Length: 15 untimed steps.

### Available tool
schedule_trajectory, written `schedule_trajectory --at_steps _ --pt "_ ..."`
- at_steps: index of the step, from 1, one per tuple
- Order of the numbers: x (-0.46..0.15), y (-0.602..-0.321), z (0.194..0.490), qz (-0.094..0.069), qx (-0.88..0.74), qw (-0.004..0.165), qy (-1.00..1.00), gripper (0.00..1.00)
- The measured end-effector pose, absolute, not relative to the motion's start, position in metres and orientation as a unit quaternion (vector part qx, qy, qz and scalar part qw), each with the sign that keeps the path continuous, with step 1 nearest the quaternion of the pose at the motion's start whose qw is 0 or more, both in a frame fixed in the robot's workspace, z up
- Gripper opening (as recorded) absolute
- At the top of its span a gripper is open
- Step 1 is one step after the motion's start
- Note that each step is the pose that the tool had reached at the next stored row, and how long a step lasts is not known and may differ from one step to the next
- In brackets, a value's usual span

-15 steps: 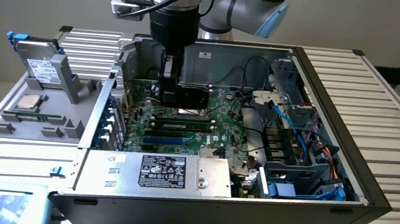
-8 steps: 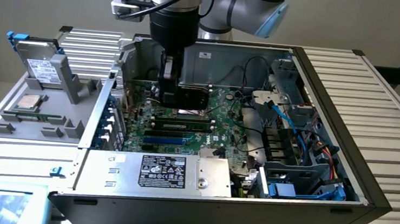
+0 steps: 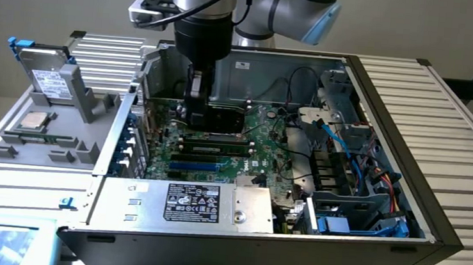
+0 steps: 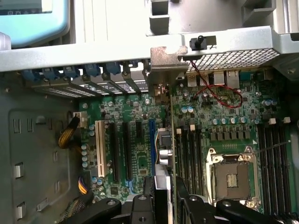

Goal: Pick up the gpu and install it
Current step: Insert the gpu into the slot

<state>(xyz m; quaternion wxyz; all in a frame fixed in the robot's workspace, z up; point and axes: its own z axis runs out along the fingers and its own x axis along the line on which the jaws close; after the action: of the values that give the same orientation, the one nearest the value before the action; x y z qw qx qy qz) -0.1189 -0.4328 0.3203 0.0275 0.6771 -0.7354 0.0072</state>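
1. The computer case [image 3: 235, 254] lies open, and the robot arm [image 3: 204, 14] reaches down into it.
2. The green motherboard [image 4: 140, 163] lies right under the gripper [image 4: 163, 198].
3. The power supply [image 3: 148, 205] sits well away from the gripper. Its black label [image 3: 199, 203] has tiny writing, too small to read.
4. The hard drive [image 3: 44, 61] stands outside the case, far from the gripper. Its white label [image 3: 52, 83] cannot be read either.
5. The gpu [image 4: 164, 149] stands on its thin edge over the motherboard. Its long side runs straight out from the gripper. Its silver bracket [image 4: 166, 58] is at the far end, up at the case wall.
6. The gripper is narrow and holds the gpu, with one of its fingers [image 4: 182, 196] on each side.
7. A blue slot [image 4: 152, 135] lies just beside the gpu.
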Motion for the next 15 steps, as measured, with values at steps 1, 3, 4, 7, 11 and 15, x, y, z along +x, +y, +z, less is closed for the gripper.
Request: schedule_trajectory --at_steps 1,3,4,7,11,15 --pt "-0.119 -0.434 0.319 0.007 0.677 0.027 -0.735 0.29" --pt "-0.119 -0.437 0.315 0.007 0.677 0.027 -0.735 0.29" --pt "-0.119 -0.438 0.313 0.007 0.677 0.027 -0.735 0.29" --pt "-0.119 -0.44 0.308 0.007 0.677 0.027 -0.735 0.29" --pt "-0.119 -0.444 0.3 0.007 0.678 0.027 -0.735 0.29" --pt "-0.119 -0.447 0.293 0.007 0.678 0.027 -0.735 0.29"
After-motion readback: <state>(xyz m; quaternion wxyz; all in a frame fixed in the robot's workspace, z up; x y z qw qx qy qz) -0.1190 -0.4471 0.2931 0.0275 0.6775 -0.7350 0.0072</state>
